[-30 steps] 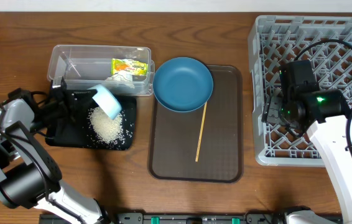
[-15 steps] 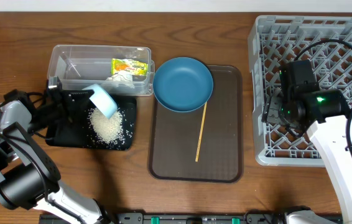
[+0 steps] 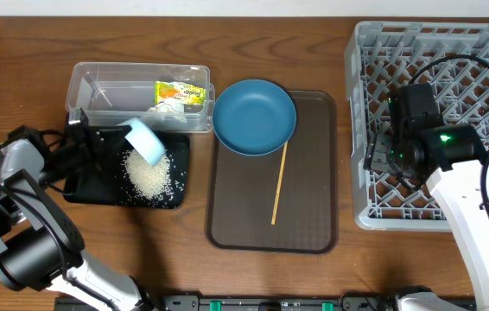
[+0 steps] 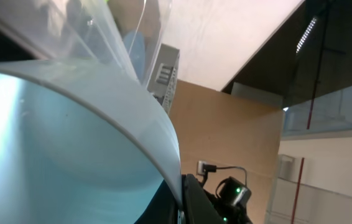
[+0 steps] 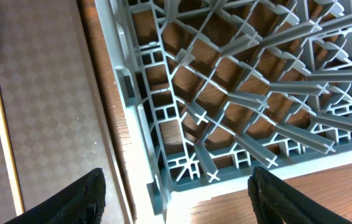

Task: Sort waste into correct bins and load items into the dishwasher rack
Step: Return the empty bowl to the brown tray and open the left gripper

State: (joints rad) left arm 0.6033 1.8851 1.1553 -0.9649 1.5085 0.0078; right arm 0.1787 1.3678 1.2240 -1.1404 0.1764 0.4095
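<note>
My left gripper (image 3: 122,134) is shut on the rim of a small pale mint bowl (image 3: 149,140), which it holds tilted over the black tray (image 3: 85,192). A heap of white rice (image 3: 148,175) lies in that tray. In the left wrist view the bowl (image 4: 70,143) is large at the left of the frame, with one dark finger (image 4: 194,202) against its rim. The clear tub (image 3: 98,82) holds a yellow-green wrapper (image 3: 180,91) and a white tissue (image 3: 172,107). My right gripper (image 5: 176,199) is open and empty above the front-left corner of the grey dishwasher rack (image 3: 452,52).
A brown serving tray (image 3: 314,216) lies between the bins and the rack. On it are a large dark blue bowl (image 3: 254,117) and a thin yellow stick (image 3: 279,183). The right wrist view shows the rack lattice (image 5: 238,106), the stick (image 5: 2,124) and the tray surface (image 5: 45,93).
The left arm's rear links have shifted slightly to the left. The bowl stays tilted over the black tray. The right arm has not moved.
</note>
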